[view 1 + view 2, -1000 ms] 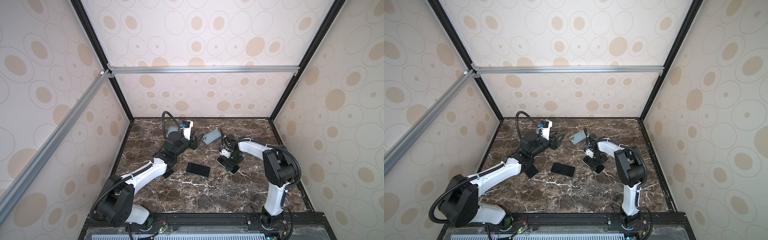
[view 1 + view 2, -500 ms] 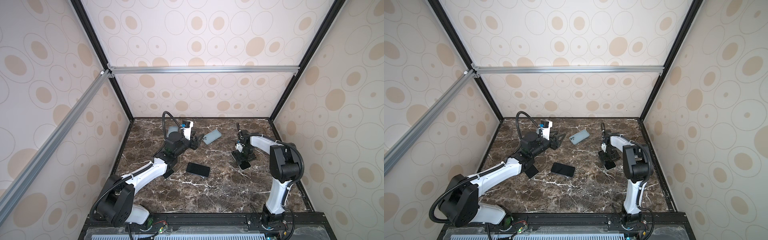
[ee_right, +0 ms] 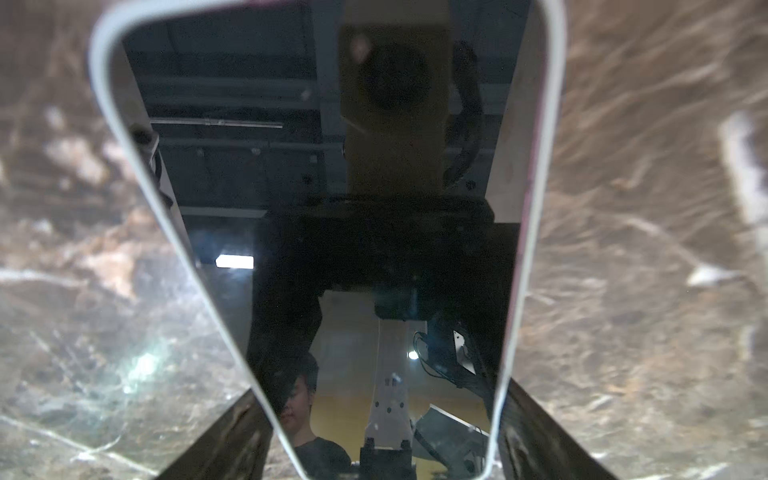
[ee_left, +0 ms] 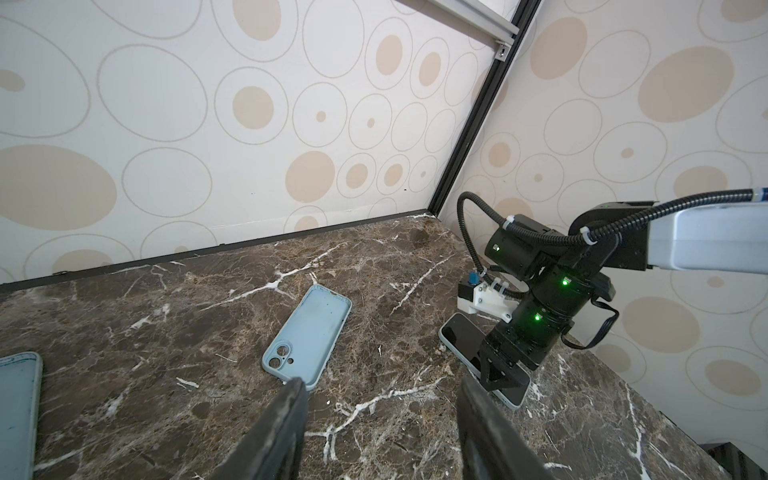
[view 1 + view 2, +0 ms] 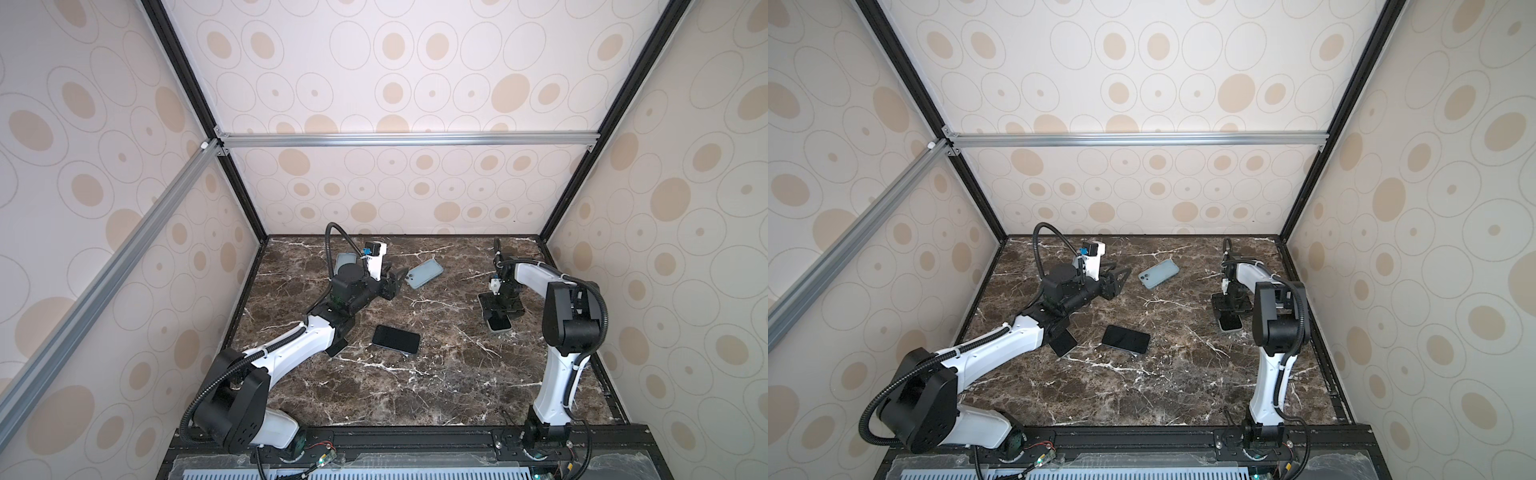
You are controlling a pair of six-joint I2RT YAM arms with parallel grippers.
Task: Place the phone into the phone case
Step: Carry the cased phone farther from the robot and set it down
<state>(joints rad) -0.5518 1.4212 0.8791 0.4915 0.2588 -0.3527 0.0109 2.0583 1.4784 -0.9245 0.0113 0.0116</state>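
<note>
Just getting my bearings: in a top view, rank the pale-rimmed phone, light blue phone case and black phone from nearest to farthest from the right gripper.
1. pale-rimmed phone: directly under the right gripper, near the right wall.
2. light blue phone case: farther back, toward the middle.
3. black phone: middle of the table, nearer the front.

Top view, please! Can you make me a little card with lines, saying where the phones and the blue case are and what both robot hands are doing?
table: brown marble
phone case: pale blue, empty, hollow side up, back middle
dark phone: lying flat, mid-table, nothing touching it
light-rimmed phone: flat, screen up, right side
left gripper: open, empty, held high above the table
right gripper: fingers either side of the light-rimmed phone; pinching or not, cannot tell
phone in case: not yet
</note>
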